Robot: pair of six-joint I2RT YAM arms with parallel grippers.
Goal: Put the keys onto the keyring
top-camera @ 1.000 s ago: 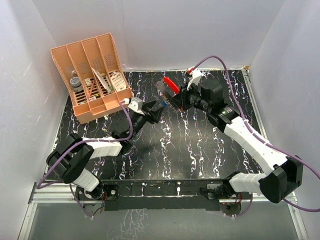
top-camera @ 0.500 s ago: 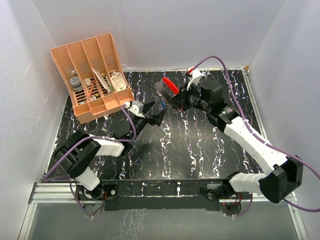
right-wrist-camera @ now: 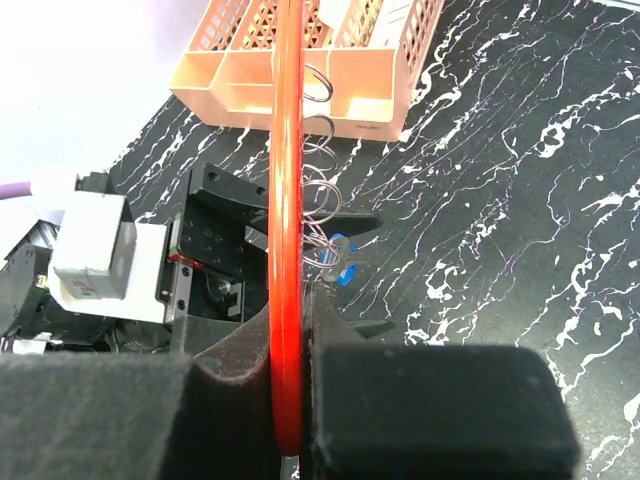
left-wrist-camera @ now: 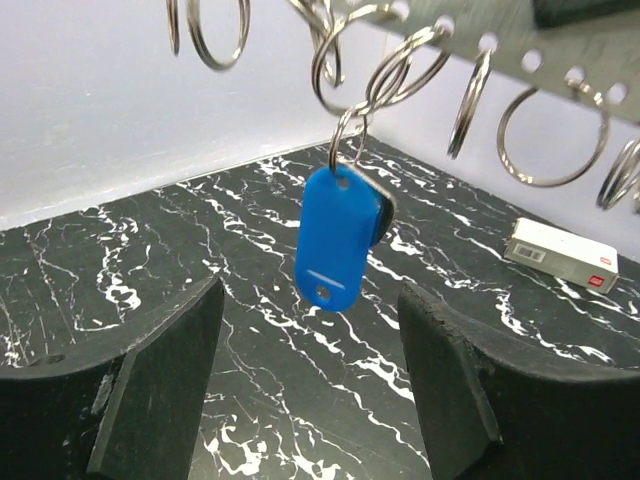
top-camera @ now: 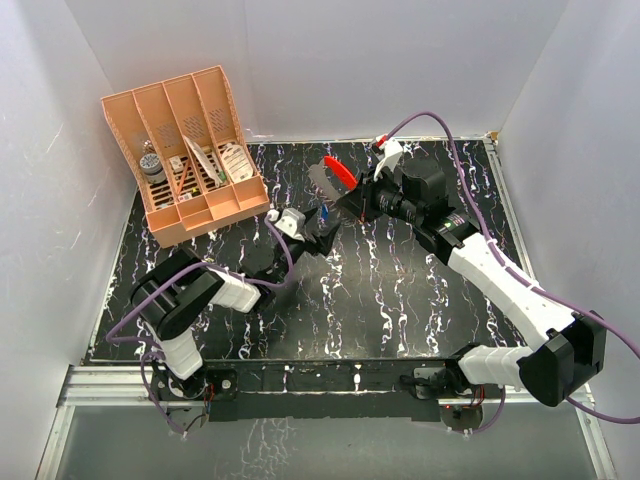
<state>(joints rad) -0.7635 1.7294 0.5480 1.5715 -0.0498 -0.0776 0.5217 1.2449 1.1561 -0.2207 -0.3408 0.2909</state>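
My right gripper (top-camera: pixel 352 196) is shut on the keyring (top-camera: pixel 340 171) and holds it up above the table. In the right wrist view the red side (right-wrist-camera: pixel 287 200) is pinched edge-on between the pads. The pale perforated metal side (left-wrist-camera: pixel 500 40) carries several wire rings. The blue-headed key (left-wrist-camera: pixel 338 238) hangs from one of those rings; it also shows in the top view (top-camera: pixel 326 212) and in the right wrist view (right-wrist-camera: pixel 342 272). My left gripper (top-camera: pixel 320 232) is open and empty just below and in front of the key, with one finger (left-wrist-camera: pixel 160 385) on each side of it and apart from it.
An orange divided rack (top-camera: pixel 185 150) with small items stands at the back left. A small white box (left-wrist-camera: pixel 560 255) lies on the black marbled table (top-camera: pixel 400 300) behind the keyring. White walls close in the table on three sides.
My left gripper has moved down and now sits under the hanging key. The right gripper and keyring have hardly moved.
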